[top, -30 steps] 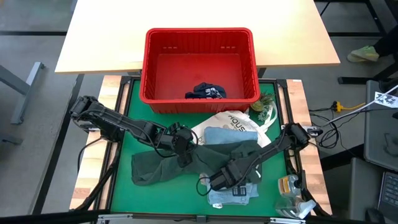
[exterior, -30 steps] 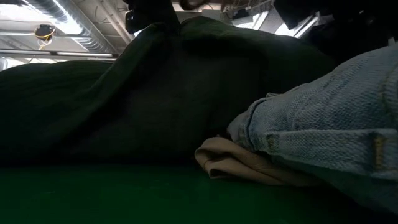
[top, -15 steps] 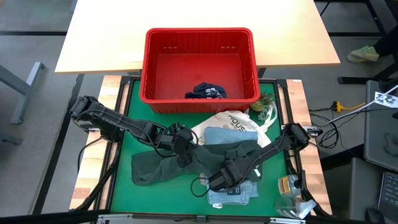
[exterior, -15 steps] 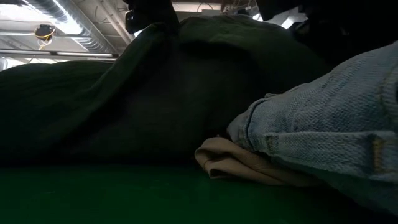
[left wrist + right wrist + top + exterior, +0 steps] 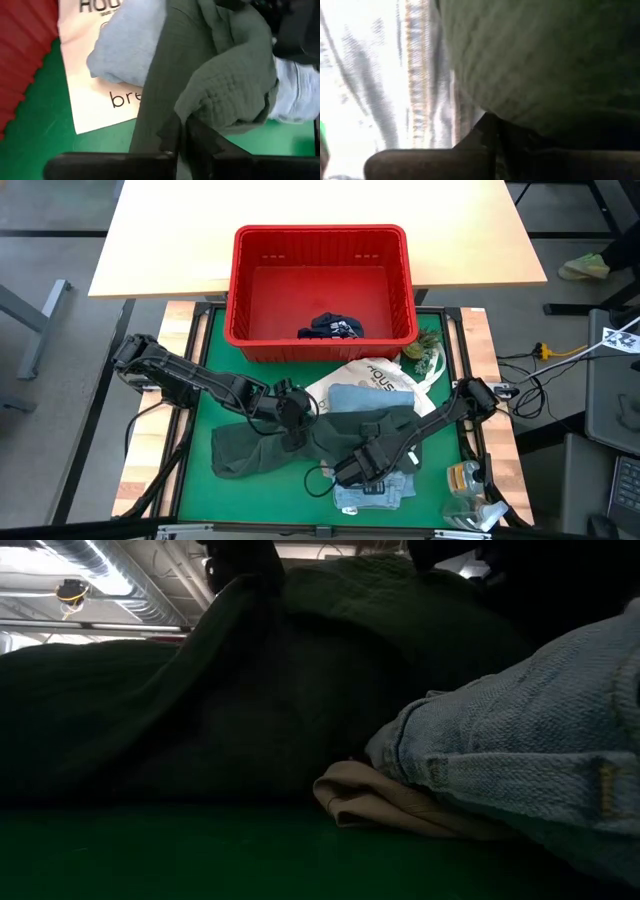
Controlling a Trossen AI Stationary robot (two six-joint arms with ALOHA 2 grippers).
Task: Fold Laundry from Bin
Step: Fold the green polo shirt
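A dark olive-green garment lies across the green mat, raised into a ridge between my two grippers. My left gripper is shut on it near its middle. My right gripper is shut on it nearer the front edge. Under its right part lie a pale denim-like garment and a beige one. A light blue shirt rests on the white tote bag. The red bin stands at the far side with navy shorts on its floor. My left gripper pinches a bunched fold of the olive garment between its two fingers, coming slanting down from the table's left. The cloth hangs from it like a tent, its lower parts on the mat. My right gripper comes from above, fingers pointing down, shut on the olive cloth. The cloth bulges over the fingertips and hides how many layers they have.
A small green plant sits by the bin's near right corner. Bottles stand on the mat at the near right. A light wooden table lies behind the bin. Bare mat shows at the far left.
In the low view the olive cloth's top has bunched a little higher under my right gripper, which has tipped slightly over it. My left gripper has stayed in place on its fold.
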